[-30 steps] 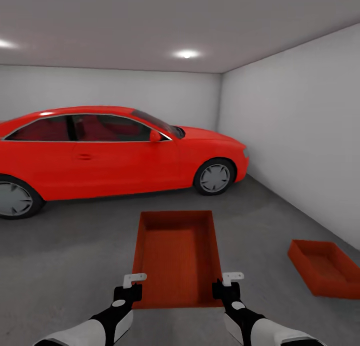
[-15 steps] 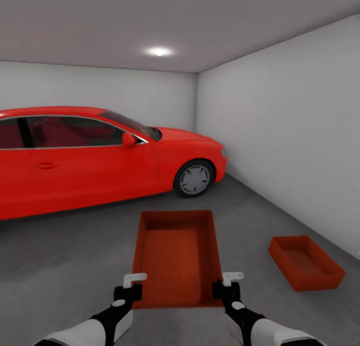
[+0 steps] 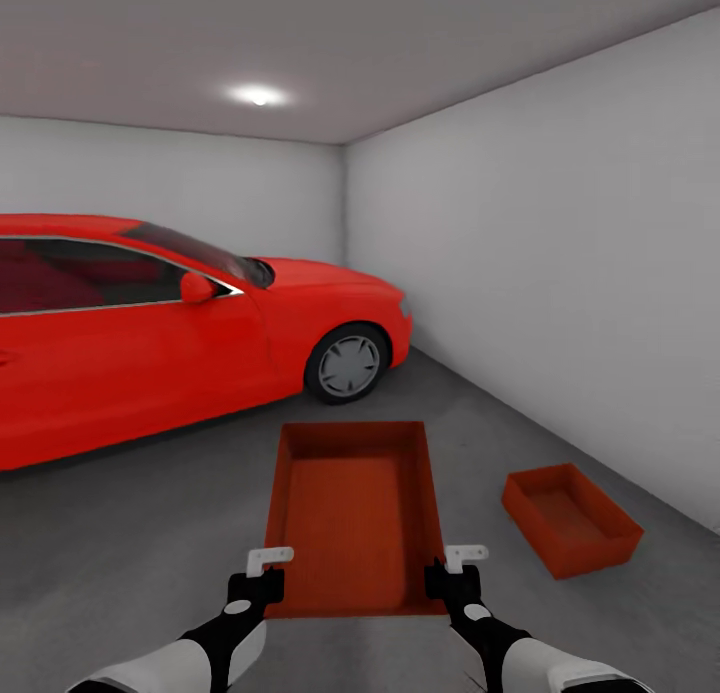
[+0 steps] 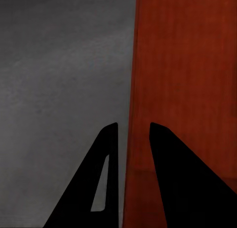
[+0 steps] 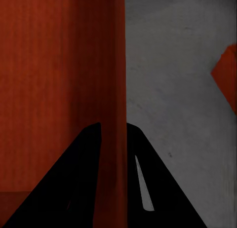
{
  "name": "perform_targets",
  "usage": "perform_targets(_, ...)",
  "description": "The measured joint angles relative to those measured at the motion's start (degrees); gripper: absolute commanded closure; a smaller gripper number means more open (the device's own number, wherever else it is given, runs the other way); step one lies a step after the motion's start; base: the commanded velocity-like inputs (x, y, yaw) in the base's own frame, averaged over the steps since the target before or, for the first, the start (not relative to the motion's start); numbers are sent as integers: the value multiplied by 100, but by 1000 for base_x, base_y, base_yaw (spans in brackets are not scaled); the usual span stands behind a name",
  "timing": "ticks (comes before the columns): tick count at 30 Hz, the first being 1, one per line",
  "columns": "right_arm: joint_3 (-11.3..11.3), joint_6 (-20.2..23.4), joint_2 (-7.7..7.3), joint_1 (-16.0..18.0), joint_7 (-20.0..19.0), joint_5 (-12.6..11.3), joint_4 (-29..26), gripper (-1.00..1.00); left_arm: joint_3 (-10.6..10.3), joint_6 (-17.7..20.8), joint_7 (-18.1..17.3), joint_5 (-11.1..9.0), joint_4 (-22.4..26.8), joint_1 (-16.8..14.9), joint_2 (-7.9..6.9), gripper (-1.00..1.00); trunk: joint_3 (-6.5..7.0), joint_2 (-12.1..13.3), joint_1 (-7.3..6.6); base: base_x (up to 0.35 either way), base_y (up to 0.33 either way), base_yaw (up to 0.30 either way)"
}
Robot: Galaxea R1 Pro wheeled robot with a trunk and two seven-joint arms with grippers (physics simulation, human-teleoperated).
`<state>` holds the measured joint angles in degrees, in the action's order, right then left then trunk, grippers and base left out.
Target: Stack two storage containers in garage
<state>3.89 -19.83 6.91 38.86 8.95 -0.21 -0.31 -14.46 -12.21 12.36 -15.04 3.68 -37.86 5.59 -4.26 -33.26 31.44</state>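
Both claws carry one storage container [image 3: 355, 518] between them, level and open side up, out in front of the robot. The left claw [image 3: 268, 565] pinches the container's left side wall near its closest corner; in the left wrist view its two dark fingers [image 4: 106, 178] straddle that thin orange-red wall [image 4: 129, 154], one on the outside and one inside the bin. The right claw [image 3: 462, 563] does the same on the right side wall, and the right wrist view shows its fingers [image 5: 79, 183] pressed against either face of the wall [image 5: 116, 139].

The second container [image 3: 570, 518] sits on the dark grey concrete floor [image 3: 130, 543], ahead of the right claw and off to its outer side, near the grey side wall [image 3: 560, 293]. It lies at an angle to the carried bin and is well apart from it; a corner of it shows in the right wrist view [image 5: 227, 80].

Beyond the left claw, farther ahead and toward its outer side, a red car [image 3: 170, 343] stands on the floor, with its front wheel [image 3: 347, 364] facing the robot. A round ceiling light [image 3: 258, 95] glows above it.
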Motion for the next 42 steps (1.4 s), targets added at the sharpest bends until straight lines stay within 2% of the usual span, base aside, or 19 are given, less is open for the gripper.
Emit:
perform_targets(18, 12, -1, 2, 0, 2, -8, 0, 100, -5, -7, -10, -17, -3, 1, -3, 100, 0, 0, 0, 321, 90, -281)
perform_targets(42, 18, -3, 4, 0, 3, -17, 0, 100, -10, -8, -17, -22, -4, -1, -6, 100, 0, 0, 0, 321, 155, -281)
